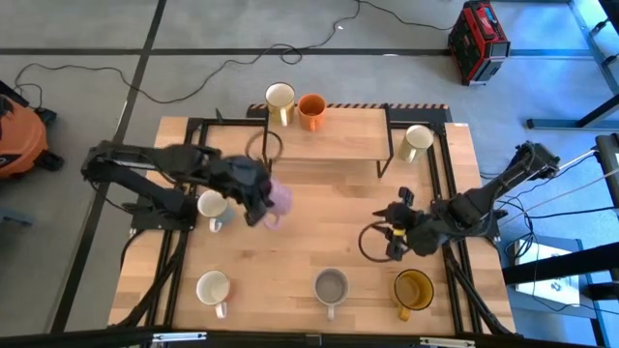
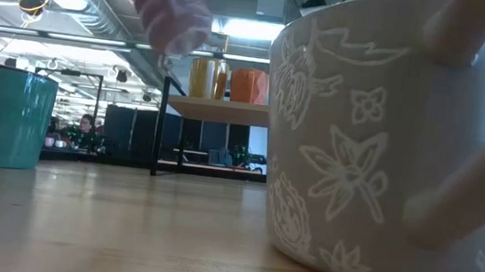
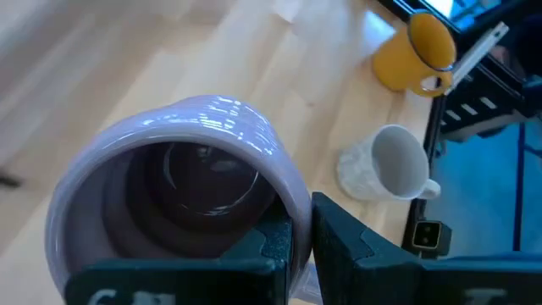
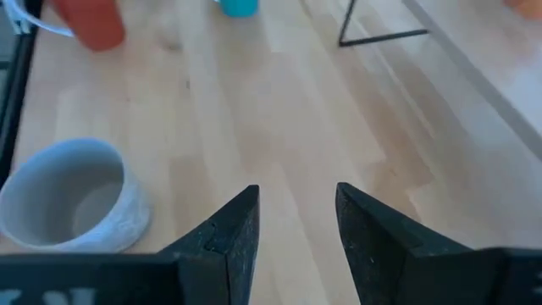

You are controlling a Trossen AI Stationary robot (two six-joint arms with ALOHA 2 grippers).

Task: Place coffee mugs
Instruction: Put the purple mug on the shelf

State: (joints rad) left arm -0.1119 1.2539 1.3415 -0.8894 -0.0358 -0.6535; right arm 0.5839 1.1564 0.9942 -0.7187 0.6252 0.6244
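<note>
left end effector [image 1: 259, 205] gripping lilac mug [image 1: 279, 201] aloft | right end effector [image 1: 387, 235] open, low

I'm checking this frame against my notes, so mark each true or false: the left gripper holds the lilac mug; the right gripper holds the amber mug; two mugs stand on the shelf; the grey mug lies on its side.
1. The left gripper holds the lilac mug. True.
2. The right gripper holds the amber mug. False: it is open and empty over the table.
3. Two mugs stand on the shelf. True: a cream mug and an orange mug.
4. The grey mug lies on its side. False: it stands upright.
</note>
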